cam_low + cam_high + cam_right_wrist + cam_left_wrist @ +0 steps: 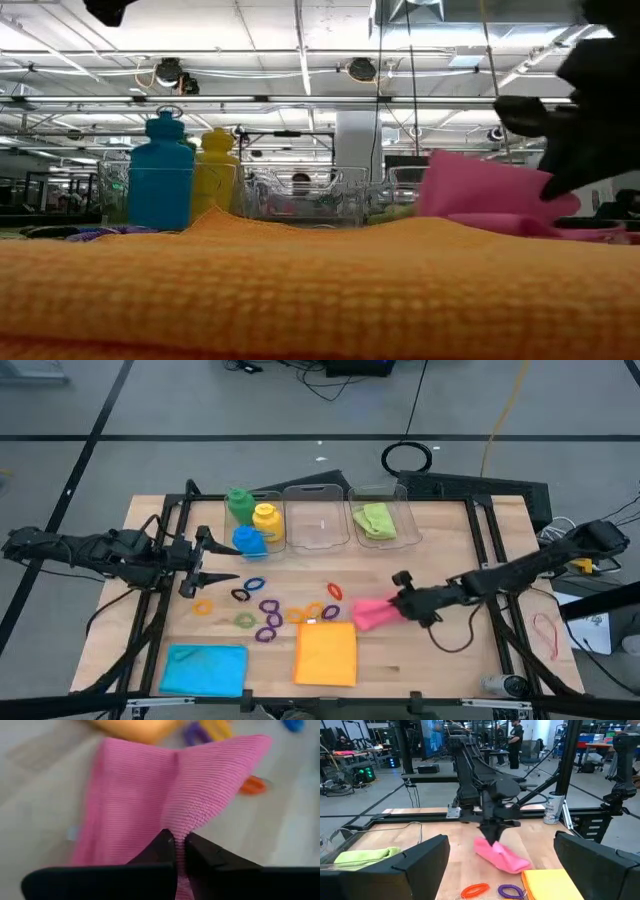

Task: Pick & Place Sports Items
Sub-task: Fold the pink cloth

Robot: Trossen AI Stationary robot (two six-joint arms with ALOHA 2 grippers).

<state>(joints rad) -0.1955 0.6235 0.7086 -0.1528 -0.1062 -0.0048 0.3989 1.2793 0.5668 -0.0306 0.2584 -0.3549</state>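
On the left side of the wooden table (440,660), the left gripper (196,568) hovers near the bottles with its jaws standing wide and nothing between them. In front of it lies the folded blue cloth (204,668), flat on the table near the front edge and not yet moved.

Just beyond this gripper stand three small plastic bottles: the green one (239,503), the yellow one (265,520) and the blue one (249,540). They stand close together at the leftmost clear plastic bin (262,497); I cannot tell whether they are inside it or only beside it.

In the middle, many small rings in purple, orange, yellow and green (268,608) lie scattered on the wood, none of them sorted. The folded orange cloth (326,653) lies flat near the front edge. The middle clear bin (317,518) looks empty.

More to the right, the green cloth (375,520) already lies inside the right clear bin (404,510), so this piece seems done. The right gripper (180,851) is closed tightly on a fold of the pink cloth (145,795), which hangs from it just beside the orange cloth, partly lifted.

I judge the task to be in an early part: one cloth is placed, one is in the grip, and two cloths and all the rings remain.
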